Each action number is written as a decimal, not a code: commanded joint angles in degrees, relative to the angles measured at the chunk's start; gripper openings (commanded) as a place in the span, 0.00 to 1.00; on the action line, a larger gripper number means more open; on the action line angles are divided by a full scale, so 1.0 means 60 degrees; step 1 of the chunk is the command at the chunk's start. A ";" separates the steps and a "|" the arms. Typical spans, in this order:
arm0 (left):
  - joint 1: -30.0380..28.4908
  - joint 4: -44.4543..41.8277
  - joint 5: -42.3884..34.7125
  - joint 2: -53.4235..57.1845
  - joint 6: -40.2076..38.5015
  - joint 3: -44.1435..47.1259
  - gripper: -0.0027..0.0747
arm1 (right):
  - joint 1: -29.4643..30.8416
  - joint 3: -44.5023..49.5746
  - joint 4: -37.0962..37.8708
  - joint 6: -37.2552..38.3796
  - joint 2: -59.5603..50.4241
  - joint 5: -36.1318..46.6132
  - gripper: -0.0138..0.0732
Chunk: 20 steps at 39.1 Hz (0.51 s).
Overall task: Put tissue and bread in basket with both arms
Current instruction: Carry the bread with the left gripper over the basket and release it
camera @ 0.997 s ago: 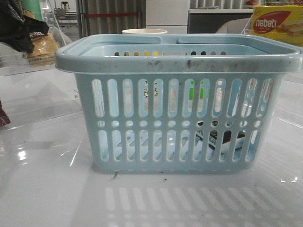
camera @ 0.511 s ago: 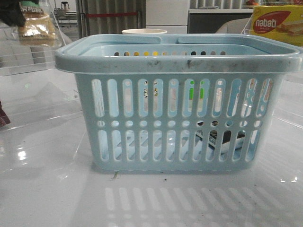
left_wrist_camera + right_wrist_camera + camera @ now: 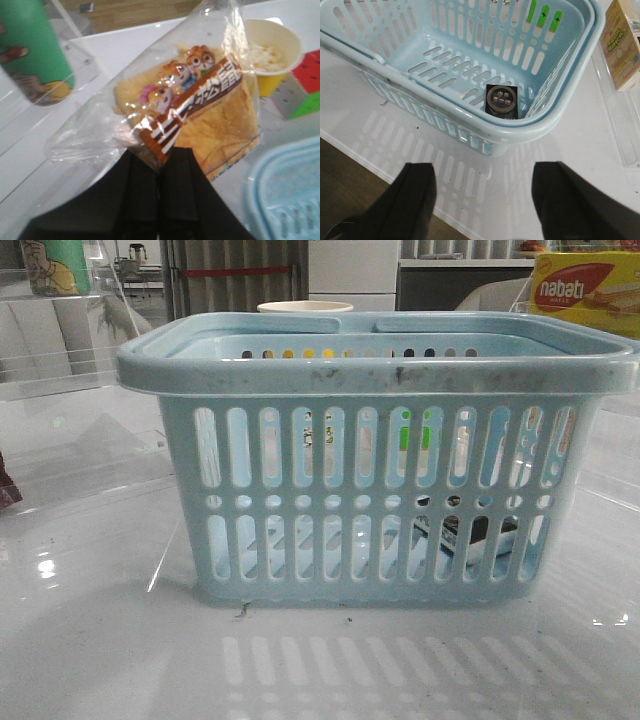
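The light-blue basket (image 3: 375,455) stands in the middle of the table. The tissue (image 3: 502,101), a small dark pack, lies on the basket floor near a corner; it shows dimly through the slots in the front view (image 3: 465,533). My left gripper (image 3: 159,150) is shut on the wrapper of the bread (image 3: 215,125), tan-yellow with a dark label strip, held in the air beside the basket rim (image 3: 285,190). My right gripper (image 3: 482,182) is open and empty above the table just outside the basket (image 3: 470,65). Neither gripper shows in the front view.
A green can (image 3: 30,50) stands at the far left (image 3: 55,265). A paper cup (image 3: 270,50) and a coloured cube (image 3: 305,90) sit behind the basket. A yellow-red nabati box (image 3: 585,290) is at the far right. A yellow carton (image 3: 622,45) stands beside the basket.
My left gripper with the bread has risen and left the top left of the front view. The basket and the tissue have not moved.
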<state>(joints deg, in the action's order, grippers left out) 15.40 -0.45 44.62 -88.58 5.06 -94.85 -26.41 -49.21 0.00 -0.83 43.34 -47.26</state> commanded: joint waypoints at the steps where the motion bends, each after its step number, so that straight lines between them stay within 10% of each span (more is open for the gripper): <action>1: 0.1020 0.0076 -0.0130 0.0765 0.0226 -0.0330 0.15 | 0.0017 -0.0263 0.0000 -0.0108 -0.0041 0.0639 0.76; 20: 0.4342 0.0076 0.0152 -0.0189 0.0226 -0.0313 0.15 | 0.0017 -0.0263 0.0000 -0.0108 -0.0041 0.0639 0.76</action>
<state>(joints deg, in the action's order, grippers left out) 40.05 0.00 49.10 -89.84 6.32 -94.85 -26.41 -49.21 0.00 -0.83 43.34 -47.26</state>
